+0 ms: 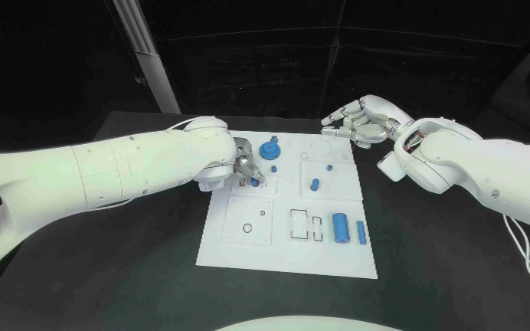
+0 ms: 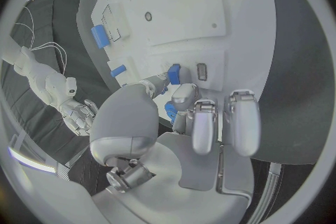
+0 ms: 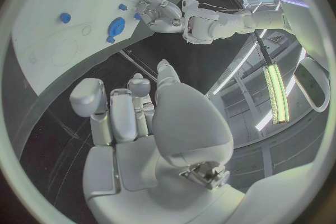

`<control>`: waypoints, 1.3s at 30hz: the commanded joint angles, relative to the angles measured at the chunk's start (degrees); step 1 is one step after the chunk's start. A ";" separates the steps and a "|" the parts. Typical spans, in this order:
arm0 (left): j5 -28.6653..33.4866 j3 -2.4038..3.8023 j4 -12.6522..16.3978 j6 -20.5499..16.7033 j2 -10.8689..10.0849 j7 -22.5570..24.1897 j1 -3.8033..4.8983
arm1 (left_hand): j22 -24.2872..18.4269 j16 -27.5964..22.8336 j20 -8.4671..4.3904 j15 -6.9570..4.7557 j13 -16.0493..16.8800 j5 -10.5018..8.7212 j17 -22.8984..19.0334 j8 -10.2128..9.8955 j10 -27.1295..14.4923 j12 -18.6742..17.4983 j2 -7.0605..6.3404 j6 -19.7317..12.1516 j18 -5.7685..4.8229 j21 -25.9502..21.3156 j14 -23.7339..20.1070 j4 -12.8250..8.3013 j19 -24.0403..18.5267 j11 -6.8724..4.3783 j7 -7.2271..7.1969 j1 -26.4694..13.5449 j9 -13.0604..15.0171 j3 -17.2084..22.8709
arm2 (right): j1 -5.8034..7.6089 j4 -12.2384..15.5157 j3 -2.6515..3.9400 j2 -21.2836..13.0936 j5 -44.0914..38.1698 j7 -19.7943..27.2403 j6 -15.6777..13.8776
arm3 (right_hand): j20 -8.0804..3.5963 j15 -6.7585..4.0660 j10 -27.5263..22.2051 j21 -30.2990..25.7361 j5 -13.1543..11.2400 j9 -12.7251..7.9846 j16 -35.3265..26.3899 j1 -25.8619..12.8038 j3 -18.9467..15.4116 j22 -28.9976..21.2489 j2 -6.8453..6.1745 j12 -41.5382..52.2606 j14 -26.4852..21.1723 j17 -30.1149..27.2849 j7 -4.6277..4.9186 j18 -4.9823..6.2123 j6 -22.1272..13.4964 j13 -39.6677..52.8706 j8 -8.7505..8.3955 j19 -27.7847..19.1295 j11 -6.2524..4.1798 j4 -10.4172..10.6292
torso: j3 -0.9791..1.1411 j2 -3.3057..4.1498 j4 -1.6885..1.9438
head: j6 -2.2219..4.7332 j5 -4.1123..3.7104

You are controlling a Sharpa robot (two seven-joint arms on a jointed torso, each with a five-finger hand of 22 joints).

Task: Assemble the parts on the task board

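Head view: left hand low over task board, left-centre, pinching small blue part, apparently seating it. Right hand empty, fingers loosely apart, parked off far-right edge.

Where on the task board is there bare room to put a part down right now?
The task board's near strip, below the rectangular slots and the big blue cylinder, is bare. The middle column is mostly open. It is crowded at the far left corner, where the left hand works beside the round blue part.
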 commanded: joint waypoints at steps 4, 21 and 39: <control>-0.18 -0.09 0.04 1.79 -0.07 -0.80 -0.09 | 4.34 0.18 -0.36 -0.42 0.32 -0.32 15.09 -0.29 0.73 0.50 0.02 0.85 -0.84 0.61 5.86 0.41 2.50 0.03 -0.02 -0.96 -0.43 -1.31 | 0.12 0.16 0.03 -0.08 -0.10 0.16 0.33 | -0.09 -0.11 -0.17 -0.40 -0.36 0.07 -0.34 -0.50 -0.40 -0.11 0.01 -0.40 1.79 -0.11 -0.03 1.20 -0.15 -0.10 0.37 -0.51 -0.21 -0.06 | -0.04 -0.02 0.09 | 0.02 -0.05; -0.19 -0.06 -0.13 -1.36 -0.49 -0.26 -0.09 | 5.06 0.18 -0.47 -0.50 0.23 -0.54 15.09 0.00 1.03 0.61 -1.40 1.87 -0.95 0.89 5.86 8.46 2.71 -0.05 -0.15 -7.29 -2.93 -14.52 | 0.12 -0.07 0.03 0.00 -0.10 0.17 0.09 | -0.02 -0.03 -0.67 -1.24 -0.73 0.04 -1.09 -1.75 -1.70 -1.40 0.27 -0.95 1.61 -0.84 0.06 1.42 -0.41 -0.80 0.34 -1.14 -0.09 1.16 | -0.04 -0.06 0.08 | 0.30 -0.02; 0.83 5.52 -0.74 4.95 -3.78 4.09 3.48 | -2.62 0.18 0.84 1.18 -10.98 -2.07 15.09 -2.88 -6.42 -7.79 2.90 -4.37 0.66 -4.84 5.86 9.22 -0.31 2.16 2.45 3.27 -7.10 -27.40 | 0.12 -0.99 0.03 0.05 -0.10 0.19 -0.16 | 0.00 -0.01 -0.73 -1.36 -1.19 0.03 -1.24 -1.95 -2.04 -1.53 0.29 -0.97 1.59 -0.95 0.09 1.44 -0.46 -0.88 0.35 -1.18 -0.07 1.41 | -0.02 -0.04 0.06 | 0.89 -0.07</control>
